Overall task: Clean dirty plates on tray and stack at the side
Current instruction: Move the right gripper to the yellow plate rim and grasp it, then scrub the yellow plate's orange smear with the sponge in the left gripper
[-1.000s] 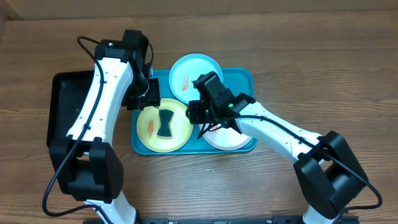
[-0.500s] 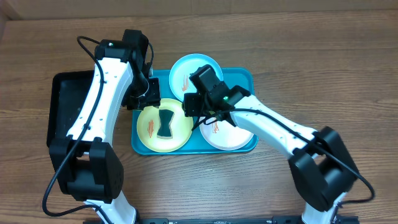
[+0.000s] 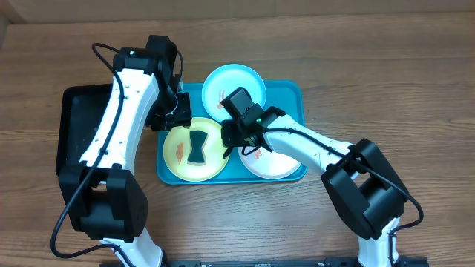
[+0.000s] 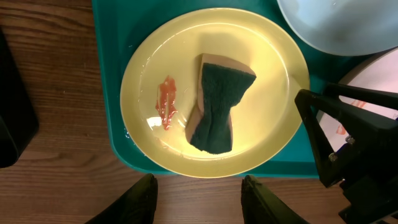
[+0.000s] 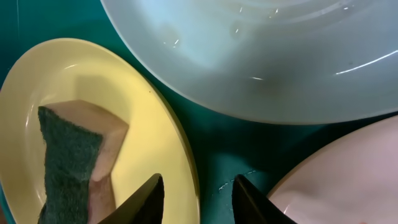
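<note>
The turquoise tray [image 3: 293, 96] holds three plates. The light blue plate [image 3: 236, 80] is at the back, the yellow-green plate [image 3: 211, 159] front left, the white plate [image 3: 278, 165] front right; each has an orange-red smear. A green-topped sponge [image 3: 197, 147] lies on the yellow-green plate [image 4: 249, 43]. My right gripper [image 3: 231, 141] is open, and its fingers [image 5: 198, 202] straddle the right rim of the yellow-green plate [image 5: 143, 130]. My left gripper [image 3: 172, 119] hangs open and empty [image 4: 202, 202] above the tray's left side.
A black rectangular tray [image 3: 74, 133] lies on the wooden table left of the turquoise tray. The right arm reaches across the white plate. The light blue plate [image 5: 261, 56] and white plate [image 5: 348, 180] lie close beside the right fingers.
My right gripper has lowered to the yellow-green plate's right rim. The left arm, plates and sponge have not moved.
</note>
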Tool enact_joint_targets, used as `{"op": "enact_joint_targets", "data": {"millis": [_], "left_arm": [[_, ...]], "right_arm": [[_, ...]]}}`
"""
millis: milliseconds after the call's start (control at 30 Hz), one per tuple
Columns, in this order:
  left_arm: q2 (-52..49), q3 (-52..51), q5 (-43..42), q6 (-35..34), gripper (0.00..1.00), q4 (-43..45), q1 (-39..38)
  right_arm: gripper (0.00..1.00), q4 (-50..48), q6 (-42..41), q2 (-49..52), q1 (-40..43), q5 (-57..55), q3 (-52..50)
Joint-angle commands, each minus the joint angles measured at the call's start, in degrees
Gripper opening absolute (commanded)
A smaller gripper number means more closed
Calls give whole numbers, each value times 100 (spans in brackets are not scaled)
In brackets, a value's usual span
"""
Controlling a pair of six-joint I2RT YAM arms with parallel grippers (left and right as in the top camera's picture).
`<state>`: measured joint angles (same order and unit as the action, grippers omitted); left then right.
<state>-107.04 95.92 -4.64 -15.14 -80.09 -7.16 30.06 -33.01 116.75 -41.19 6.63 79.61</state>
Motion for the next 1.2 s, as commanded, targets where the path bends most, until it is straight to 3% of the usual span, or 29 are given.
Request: {"op": "enact_joint_targets", "data": {"millis": [0, 333, 533, 1167], "left_arm": [[-50, -20, 15, -116, 45, 20, -44], [-50, -188, -31, -116, 33, 101, -44], [-52, -925, -317, -31, 24, 673, -44], [-52, -2378, -645, 138, 35, 2675, -144]], "right_arm": [[38, -2, -7, 57, -107, -39, 107], [19, 0, -26, 192, -157, -42, 107], [9, 20, -26, 192, -160, -42, 107], [7, 22, -24, 192, -160, -42, 107]]}}
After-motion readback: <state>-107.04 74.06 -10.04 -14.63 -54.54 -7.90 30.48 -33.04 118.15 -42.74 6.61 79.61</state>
